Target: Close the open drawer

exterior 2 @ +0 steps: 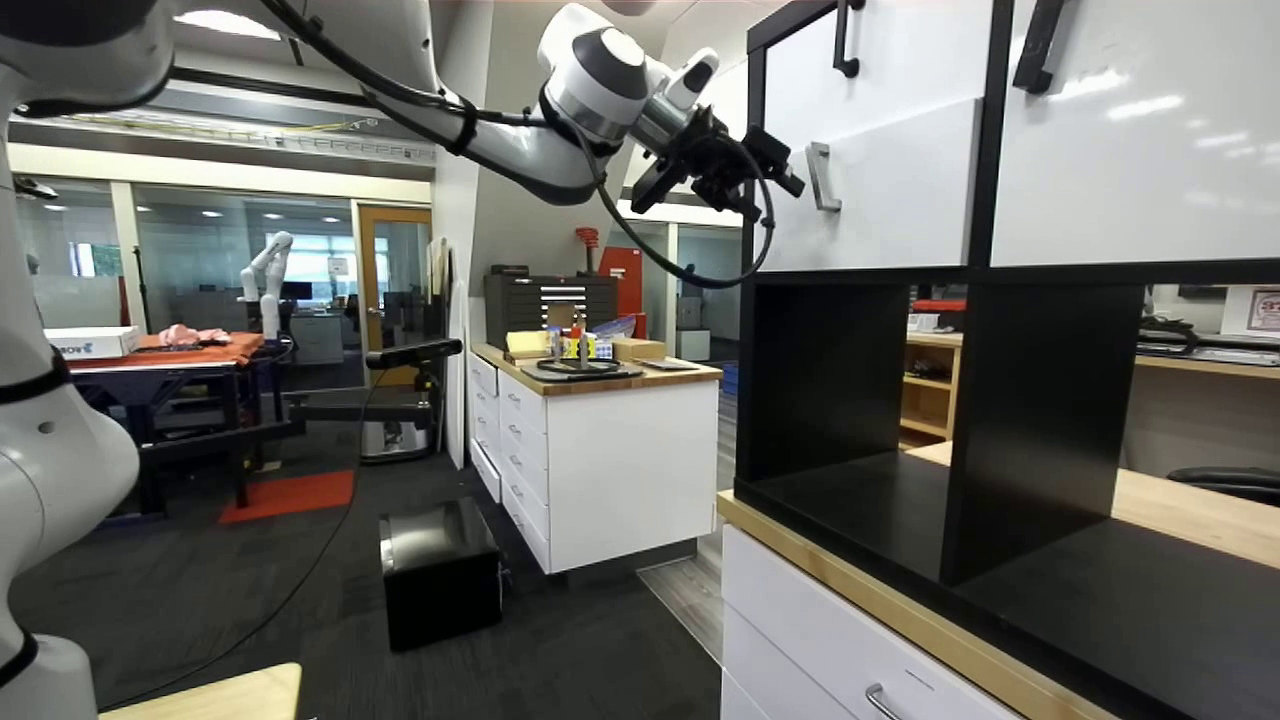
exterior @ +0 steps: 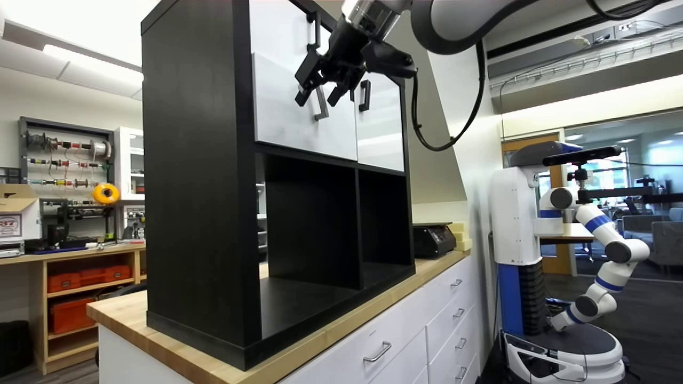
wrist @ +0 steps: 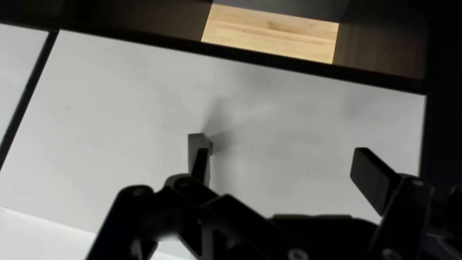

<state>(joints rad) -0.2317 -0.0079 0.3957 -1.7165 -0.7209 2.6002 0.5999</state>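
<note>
The drawer shows as a square white front [exterior: 291, 120] with a bar handle [exterior: 321, 104] in the upper left part of the black shelf unit. It also shows in an exterior view [exterior 2: 900, 190] and fills much of the wrist view [wrist: 119, 108]. The front stands out from the black frame; no wooden sides show. My gripper [exterior: 318, 95] hangs in front of it and is open and empty in the wrist view [wrist: 287, 169]. The left finger overlaps the handle [wrist: 196, 144] there; touching or apart, I cannot tell.
Another white front [exterior: 379, 128] with a dark handle is to the right. A white front with its own handle [exterior 2: 845, 45] lies above. Open black cubbies [exterior: 315, 229] lie below, over a wooden countertop [exterior 2: 1200, 510]. A cable [exterior 2: 690, 275] loops below my wrist.
</note>
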